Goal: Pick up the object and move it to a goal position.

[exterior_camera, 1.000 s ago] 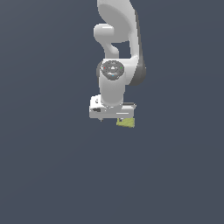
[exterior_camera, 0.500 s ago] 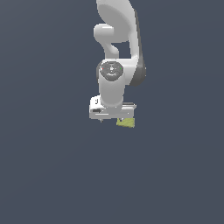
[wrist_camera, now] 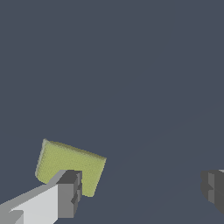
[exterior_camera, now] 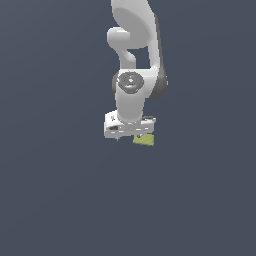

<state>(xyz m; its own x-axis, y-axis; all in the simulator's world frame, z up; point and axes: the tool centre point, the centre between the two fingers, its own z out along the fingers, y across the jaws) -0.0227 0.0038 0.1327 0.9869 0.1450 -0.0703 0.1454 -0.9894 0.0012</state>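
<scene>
- We judge the step in hand to be lining up the grasp: the fingers (wrist_camera: pixel 142 192) stand wide apart and hold nothing.
- The object (wrist_camera: pixel 70 166) lies on the desk (wrist_camera: pixel 131 65), partly hidden behind one finger pad (wrist_camera: pixel 70 194), not centred in the gap.
- In the exterior view the object (exterior_camera: pixel 144 140) peeks out at about 5 o'clock from the white hand.
- We would shift sideways until the block sits between both pads, then descend and close squarely on opposite edges.
- The block looks flat, matte, yellow-green, oblong with soft corners; the pads are dark grey and blocky.
</scene>
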